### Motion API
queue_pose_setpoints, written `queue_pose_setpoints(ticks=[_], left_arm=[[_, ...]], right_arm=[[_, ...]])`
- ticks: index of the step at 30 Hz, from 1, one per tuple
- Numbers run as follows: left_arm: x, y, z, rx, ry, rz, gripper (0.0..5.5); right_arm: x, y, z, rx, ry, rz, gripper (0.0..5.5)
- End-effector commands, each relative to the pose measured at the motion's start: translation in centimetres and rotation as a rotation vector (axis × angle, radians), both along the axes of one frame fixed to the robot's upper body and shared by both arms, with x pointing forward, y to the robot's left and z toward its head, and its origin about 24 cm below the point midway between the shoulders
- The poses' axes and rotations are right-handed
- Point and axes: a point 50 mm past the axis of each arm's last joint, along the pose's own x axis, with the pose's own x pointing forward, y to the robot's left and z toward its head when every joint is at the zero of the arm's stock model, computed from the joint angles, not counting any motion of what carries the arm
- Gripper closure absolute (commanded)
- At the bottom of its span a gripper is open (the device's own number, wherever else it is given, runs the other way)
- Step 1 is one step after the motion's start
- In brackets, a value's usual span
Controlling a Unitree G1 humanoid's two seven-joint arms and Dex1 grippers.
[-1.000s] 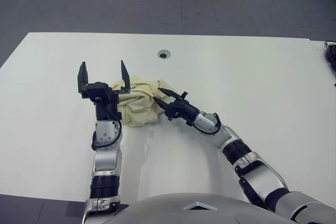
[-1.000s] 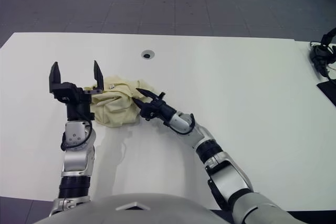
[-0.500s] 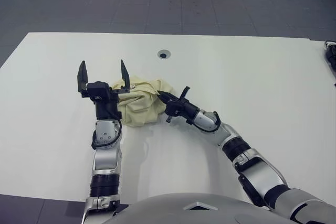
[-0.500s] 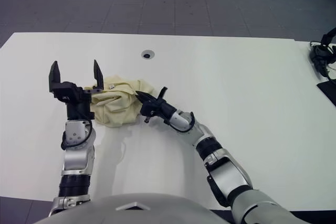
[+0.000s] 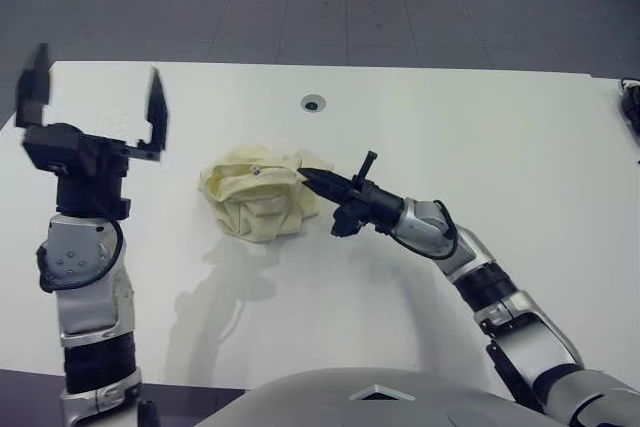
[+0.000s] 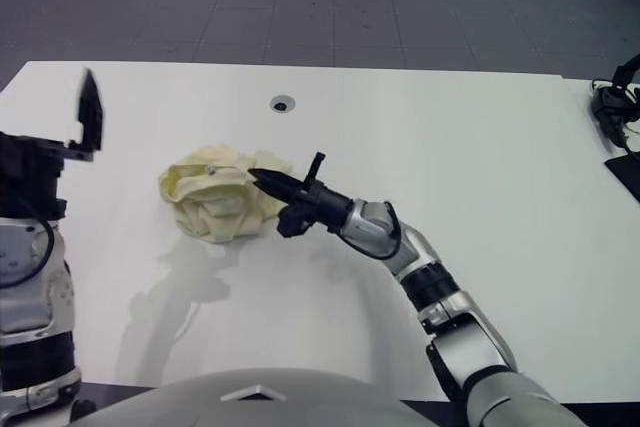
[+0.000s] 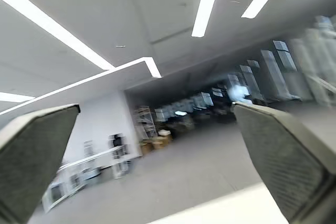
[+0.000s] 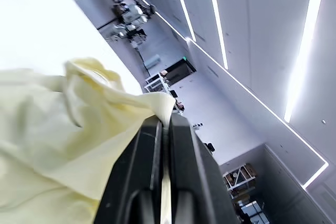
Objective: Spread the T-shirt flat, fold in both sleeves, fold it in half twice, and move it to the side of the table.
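Observation:
The pale yellow T-shirt (image 5: 256,199) lies crumpled in a heap on the white table (image 5: 480,137), left of centre. My right gripper (image 5: 308,177) is at the heap's right edge, shut on a fold of the cloth. The right wrist view shows that fold (image 8: 152,109) pinched between the two closed fingers (image 8: 143,156). My left gripper (image 5: 95,95) is raised above the table to the left of the T-shirt, apart from it. It stands open with its fingers (image 7: 37,156) wide apart, pointing up and holding nothing.
A small round hole (image 5: 313,103) sits in the table behind the T-shirt. Black gear (image 6: 612,105) lies at the table's far right edge. Bare tabletop stretches to the right of and in front of the heap.
My left gripper has lifted up and swung left, away from the T-shirt. My right gripper has closed on the heap's right edge, and the cloth has shifted a little.

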Motion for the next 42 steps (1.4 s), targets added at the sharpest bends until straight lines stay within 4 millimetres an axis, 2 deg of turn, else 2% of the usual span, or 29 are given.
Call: queue_pose_setpoints(ticks=[1,5,9,15,22,30,36,42], left_arm=[[-0.7,-1.9,-4.9,0.324,0.265,-0.214,0.1],[-1.5,-2.1,-8.4,0.471,0.37,-0.248,0.1],[-3.0,-2.8,-9.9,0.54,0.364,-0.245,0.1],[-2.9,-1.8,-10.2,0.569,0.313,-0.115,0.1],[-1.5,-0.3,-9.3,0.534,0.235,0.062,0.1],[-1.0,0.1,-10.3,0.465,0.262,0.156,0.1],[-0.8,0.3,-10.7,0.438,0.303,0.163,1.02],[-0.8,-0.4,-10.5,0.442,0.29,0.135,2.08]], right_arm=[[-1.0,-0.5,0.4,-0.023,-0.02,0.017,5.49],[-0.7,-0.6,0.9,-0.002,-0.023,-0.027,5.49],[-0.2,-0.1,2.3,0.049,-0.048,-0.055,5.49],[0.0,-0.1,3.3,0.072,-0.068,-0.069,5.49],[-0.2,-0.5,3.2,0.065,-0.064,-0.076,5.49],[-0.4,-0.2,3.4,0.072,-0.066,-0.062,5.49],[-0.4,-0.1,3.4,0.075,-0.062,-0.059,5.5],[-0.5,0.2,3.4,0.077,-0.059,-0.049,5.5]])
